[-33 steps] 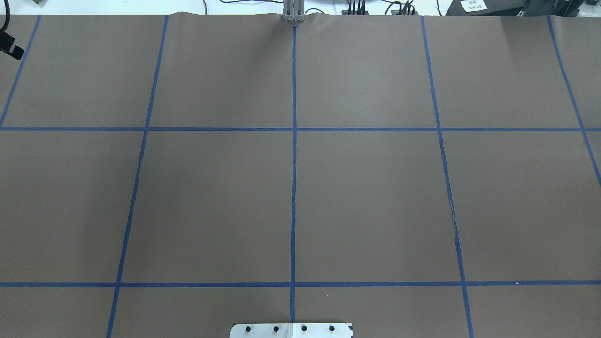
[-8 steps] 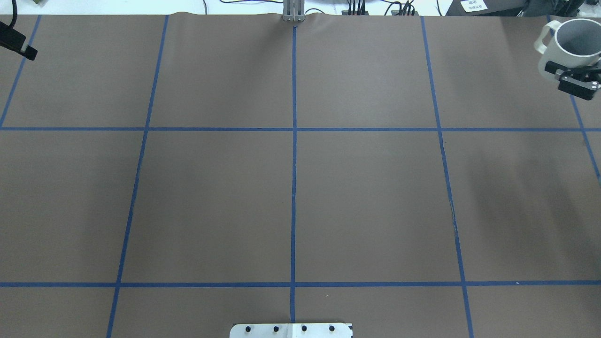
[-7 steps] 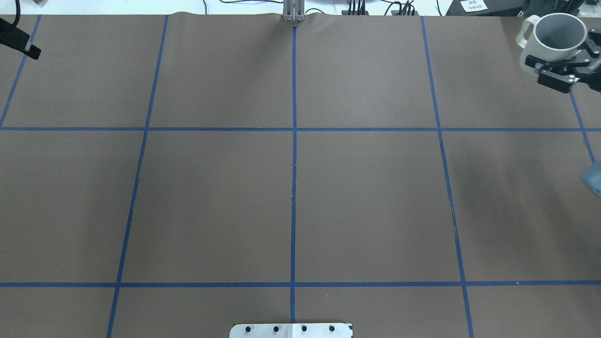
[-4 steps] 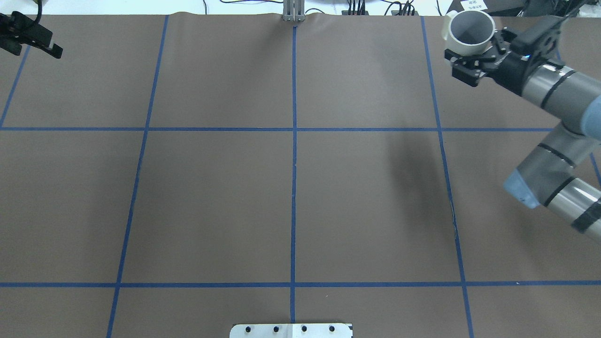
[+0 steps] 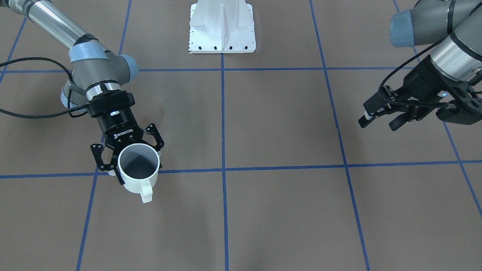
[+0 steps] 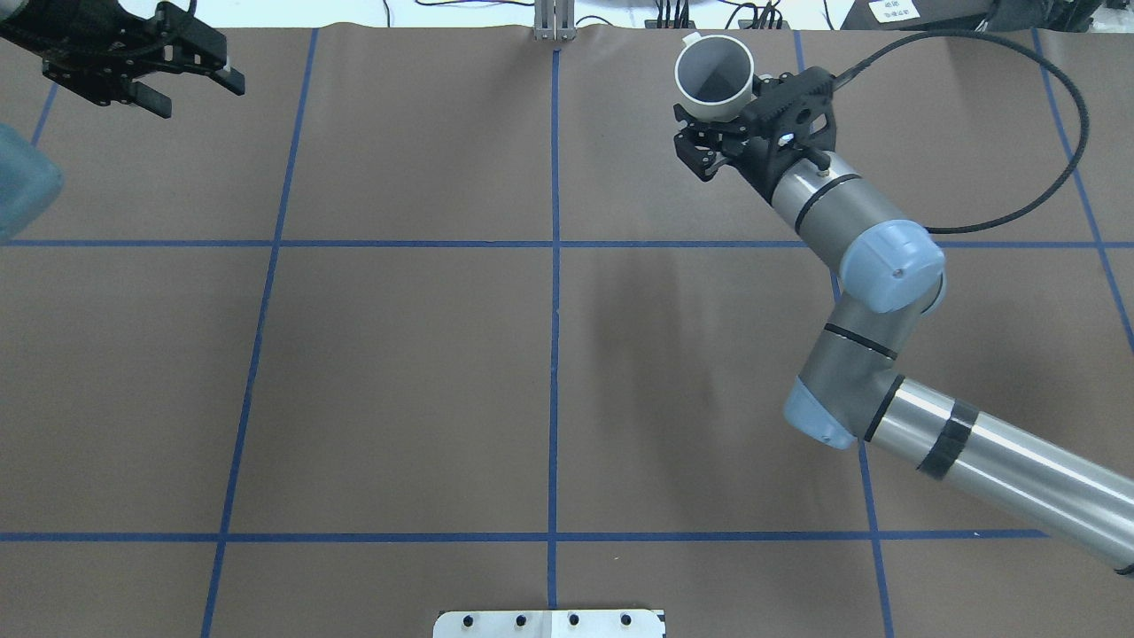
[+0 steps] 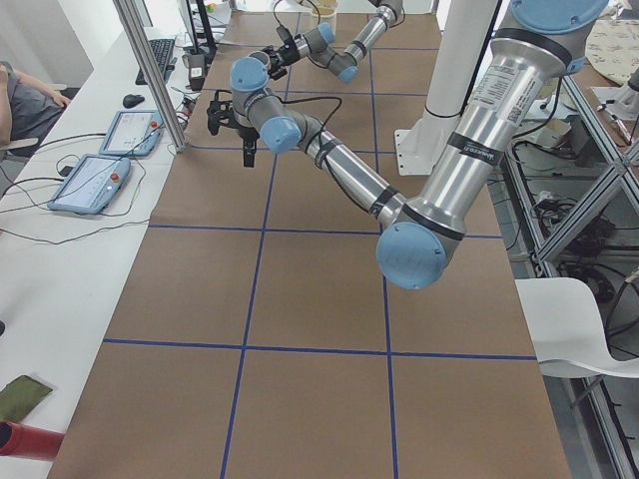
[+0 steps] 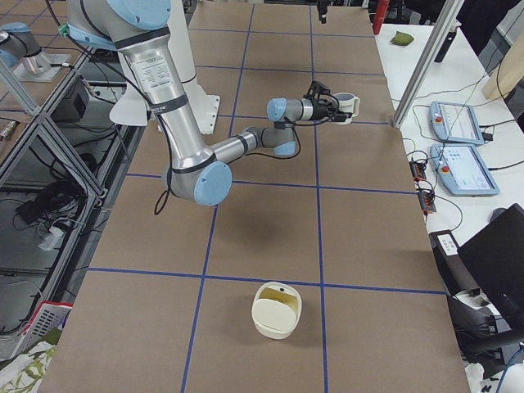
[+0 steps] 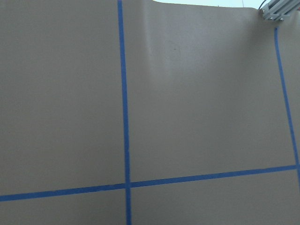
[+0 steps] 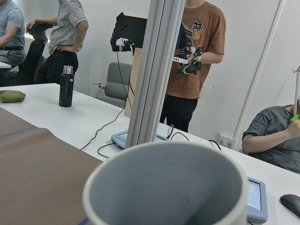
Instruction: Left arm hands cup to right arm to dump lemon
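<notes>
Overhead exterior suggests the hand-over is done: right claw (image 6: 722, 124) pinches the upright cup (image 6: 714, 84), left claw (image 6: 199, 96) is spread and empty; the unseen lemon is already dumped.

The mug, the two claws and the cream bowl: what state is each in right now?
cup: upright, mouth up, held above the table, no lemon visible inside.
right gripper: shut on the cup's wall.
left gripper: open, empty, far from the cup.
cream bowl: upright on the table, apart from both arms; contents unclear.
</notes>
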Robot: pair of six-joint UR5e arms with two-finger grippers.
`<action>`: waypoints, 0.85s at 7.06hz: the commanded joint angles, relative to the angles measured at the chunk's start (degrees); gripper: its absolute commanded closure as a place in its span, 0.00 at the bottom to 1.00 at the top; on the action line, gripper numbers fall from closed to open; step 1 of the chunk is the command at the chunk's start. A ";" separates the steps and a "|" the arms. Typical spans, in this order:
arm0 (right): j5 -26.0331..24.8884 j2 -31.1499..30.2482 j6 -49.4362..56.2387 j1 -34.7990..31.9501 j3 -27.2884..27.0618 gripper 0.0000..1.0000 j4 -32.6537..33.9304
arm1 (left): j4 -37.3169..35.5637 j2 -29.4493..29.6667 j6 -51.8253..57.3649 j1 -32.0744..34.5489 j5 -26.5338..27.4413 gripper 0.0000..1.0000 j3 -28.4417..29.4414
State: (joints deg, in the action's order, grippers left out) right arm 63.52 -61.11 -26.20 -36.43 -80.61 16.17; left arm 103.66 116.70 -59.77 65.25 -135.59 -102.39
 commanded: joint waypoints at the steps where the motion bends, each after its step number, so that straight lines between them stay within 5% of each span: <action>1: -5.15 7.28 -0.26 2.59 0.45 0.86 12.07 | 0.58 4.04 -7.53 -2.83 0.32 0.00 1.48; 4: -9.20 13.89 -0.96 4.70 1.59 0.86 20.62 | 0.58 10.91 -10.96 -6.00 0.50 0.00 6.58; 6: -11.66 18.72 -2.02 5.58 7.45 0.86 23.03 | 0.84 14.68 -17.01 -8.98 3.99 0.00 7.37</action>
State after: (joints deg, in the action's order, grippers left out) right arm 53.24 -45.10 -27.85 -31.44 -76.51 37.88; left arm 104.37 129.11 -73.14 58.26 -133.87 -95.67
